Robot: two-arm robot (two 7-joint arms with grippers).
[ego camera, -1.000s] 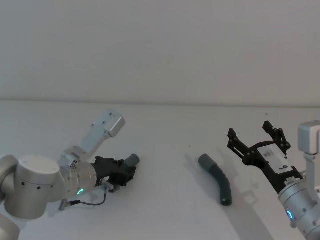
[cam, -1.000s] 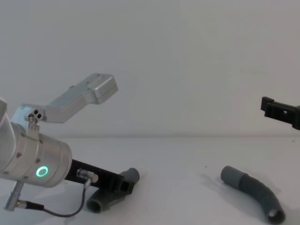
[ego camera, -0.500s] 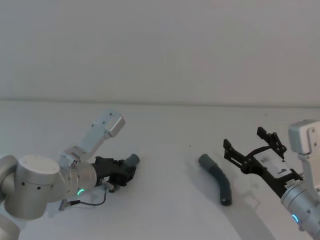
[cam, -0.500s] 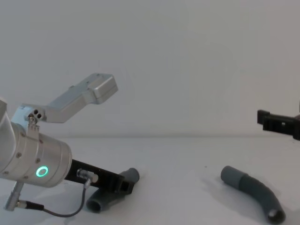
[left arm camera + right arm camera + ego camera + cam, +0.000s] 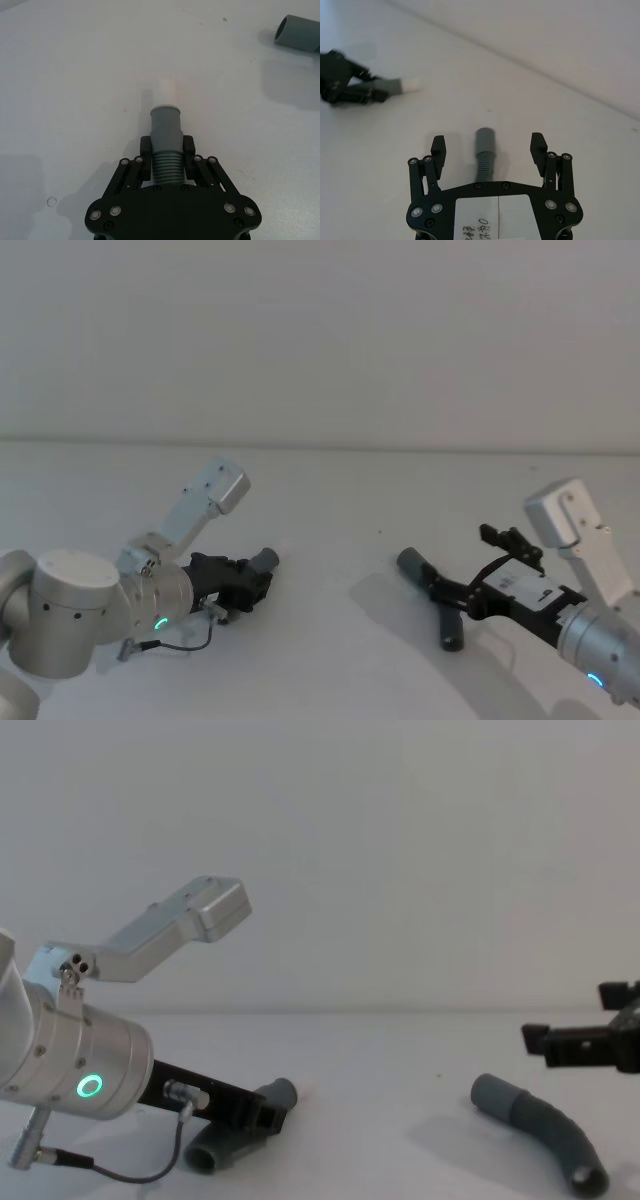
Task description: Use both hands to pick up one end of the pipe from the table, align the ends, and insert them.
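Over on the left, my left gripper (image 5: 166, 151) is pinching the left piece (image 5: 165, 121) by its ribbed body. The grip sits just behind the smooth cuff, so the white tip (image 5: 164, 93) pokes out free in front, ready to be aimed. The piece sits low over the table (image 5: 330, 660), and I can't tell whether it has cleared the surface.

Moving right: the right piece (image 5: 413, 564) lies flat on the table, well apart from the first. My right gripper (image 5: 488, 146) hangs over it with fingers spread wide. I judge this a pre-grasp line-up, one finger on each side of the ribbed body so that closing catches it behind the cuff.

The right wrist view gives me the centring, with the hose running straight up the gap between my fingers. The chest view gives me the height instead, with my finger above the hose and not down beside it. The left wrist view catches the open cuff (image 5: 296, 38) far off, facing roughly back toward my tip.
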